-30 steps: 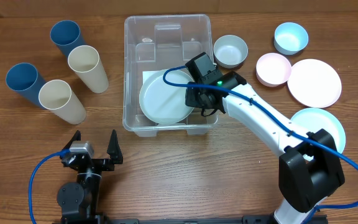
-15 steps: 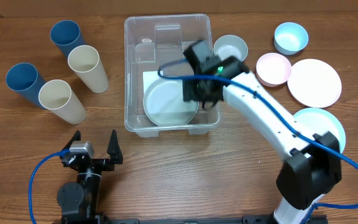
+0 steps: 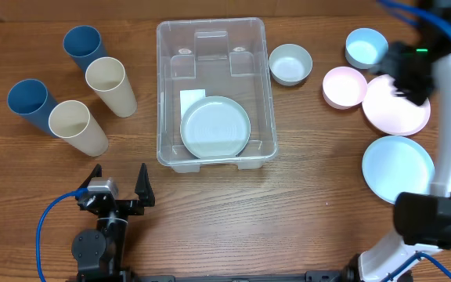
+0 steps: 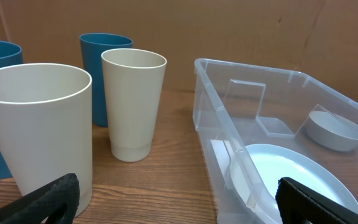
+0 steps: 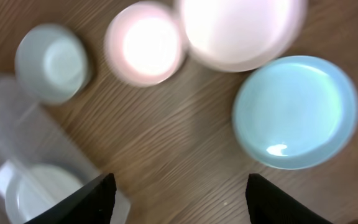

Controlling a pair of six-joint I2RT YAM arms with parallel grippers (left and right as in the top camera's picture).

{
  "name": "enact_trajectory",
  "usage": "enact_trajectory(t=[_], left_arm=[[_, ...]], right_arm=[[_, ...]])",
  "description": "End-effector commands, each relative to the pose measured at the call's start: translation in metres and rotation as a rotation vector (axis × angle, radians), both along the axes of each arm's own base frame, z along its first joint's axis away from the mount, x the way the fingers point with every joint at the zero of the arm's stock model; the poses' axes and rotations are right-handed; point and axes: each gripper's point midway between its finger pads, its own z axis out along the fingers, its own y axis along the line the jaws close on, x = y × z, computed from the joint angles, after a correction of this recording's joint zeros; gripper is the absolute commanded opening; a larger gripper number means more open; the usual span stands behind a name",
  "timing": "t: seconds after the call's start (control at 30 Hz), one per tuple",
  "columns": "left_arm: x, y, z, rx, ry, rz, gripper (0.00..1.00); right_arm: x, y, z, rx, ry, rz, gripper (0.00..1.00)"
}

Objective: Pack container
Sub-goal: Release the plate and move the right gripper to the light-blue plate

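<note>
The container (image 3: 210, 59) is seen mid-table with a pale plate (image 3: 215, 127) laid flat on its base, while the right gripper (image 5: 178, 198) is held above the pink plate (image 3: 402, 110), fingers spread and empty, and the left gripper (image 3: 118, 186) is parked near the front edge, fingers likewise parted.

Wooden tabletop (image 3: 304, 204), clear container (image 3: 214, 55), two blue cups (image 3: 82, 45), two cream cups (image 3: 106, 76), three bowls (image 3: 290, 64), pink plate (image 3: 398, 111), blue plate (image 3: 398, 168)

pink plate (image 5: 241, 28) blurred and cropped, container (image 4: 247, 67) cut off right
</note>
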Motion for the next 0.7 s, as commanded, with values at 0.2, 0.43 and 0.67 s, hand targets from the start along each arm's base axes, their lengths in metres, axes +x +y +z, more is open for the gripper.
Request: enact_trajectory(t=[0.2,0.43,0.67], left_arm=[[0.0,0.002,0.0,-0.008,-0.003,0.01,1.0],[0.0,0.002,0.0,-0.008,-0.003,0.01,1.0],[0.0,0.002,0.0,-0.008,-0.003,0.01,1.0]], right_arm=[[-0.084,-0.133,-0.066,0.09,0.202,-0.43,0.68],[-0.153,-0.151,-0.15,0.249,0.372,-0.618,0.66],[-0.167,-0.132,-0.228,0.305,0.374,-0.56,0.66]])
